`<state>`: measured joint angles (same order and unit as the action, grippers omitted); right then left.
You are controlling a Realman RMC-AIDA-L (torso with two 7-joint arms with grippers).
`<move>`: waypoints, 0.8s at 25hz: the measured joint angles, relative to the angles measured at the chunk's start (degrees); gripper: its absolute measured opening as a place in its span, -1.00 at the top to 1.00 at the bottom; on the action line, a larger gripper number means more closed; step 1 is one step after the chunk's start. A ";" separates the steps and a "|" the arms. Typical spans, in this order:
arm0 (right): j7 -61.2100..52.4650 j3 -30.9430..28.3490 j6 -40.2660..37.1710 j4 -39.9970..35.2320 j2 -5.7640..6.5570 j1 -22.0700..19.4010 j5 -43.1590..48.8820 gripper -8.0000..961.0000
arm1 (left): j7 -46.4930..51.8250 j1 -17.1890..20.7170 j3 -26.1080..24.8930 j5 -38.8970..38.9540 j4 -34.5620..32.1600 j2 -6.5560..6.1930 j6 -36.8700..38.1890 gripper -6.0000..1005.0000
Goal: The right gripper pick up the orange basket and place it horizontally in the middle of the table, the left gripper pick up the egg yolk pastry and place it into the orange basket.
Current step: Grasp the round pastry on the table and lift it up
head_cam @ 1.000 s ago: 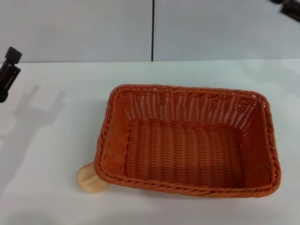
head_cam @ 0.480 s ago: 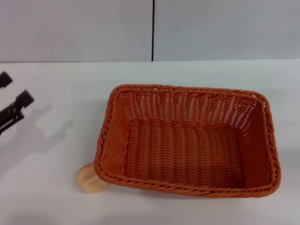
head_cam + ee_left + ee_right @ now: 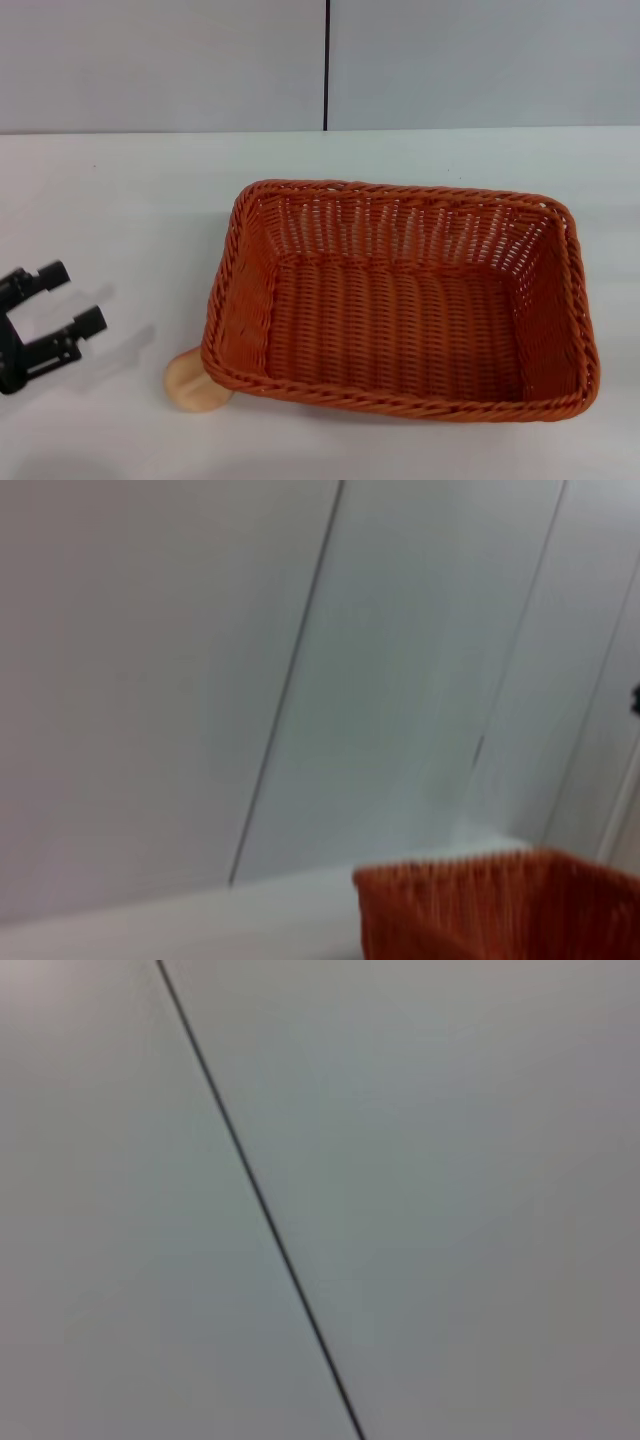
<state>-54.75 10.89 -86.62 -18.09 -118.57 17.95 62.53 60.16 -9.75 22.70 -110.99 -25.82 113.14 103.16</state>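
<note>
The orange basket [image 3: 400,295] lies lengthwise across the middle of the white table [image 3: 130,200], empty inside. A corner of the orange basket [image 3: 500,905] also shows in the left wrist view. The egg yolk pastry [image 3: 192,380] sits on the table against the basket's near left corner, partly tucked under the rim. My left gripper [image 3: 72,297] hovers low at the left edge of the head view, open, its two fingers pointing toward the pastry and a short gap away from it. The right gripper is out of view.
A grey wall with a dark vertical seam [image 3: 326,65] stands behind the table. Bare tabletop stretches to the left of the basket and behind it.
My left gripper has come down from the upper left toward the near left of the table, closer to the pastry. The basket and pastry have not moved.
</note>
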 joint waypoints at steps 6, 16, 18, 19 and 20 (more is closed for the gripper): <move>-0.21 -0.42 0.13 0.54 -0.08 0.92 -0.06 -0.04 | -0.60 0.08 0.33 -4.33 0.00 0.95 -3.00 -0.68; -0.06 -0.42 0.54 2.13 -0.06 2.36 -0.13 -0.04 | -0.46 -1.34 0.47 -10.52 0.28 2.64 -5.81 -0.68; -0.02 -0.44 1.24 2.11 -0.01 2.49 -0.13 -0.04 | -0.14 -1.98 0.50 -11.16 0.44 3.00 -5.90 -0.68; -0.02 -0.44 1.24 2.11 -0.01 2.49 -0.13 -0.04 | -0.14 -1.98 0.50 -11.16 0.44 3.00 -5.90 -0.68; -0.01 -0.47 1.61 2.07 0.03 2.52 -0.14 -0.04 | -0.10 -2.14 0.53 -11.25 0.44 3.15 -5.93 -0.68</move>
<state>-54.76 10.43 -85.01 -16.02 -118.53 20.47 62.40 60.07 -11.89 23.22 -122.24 -25.38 116.30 97.23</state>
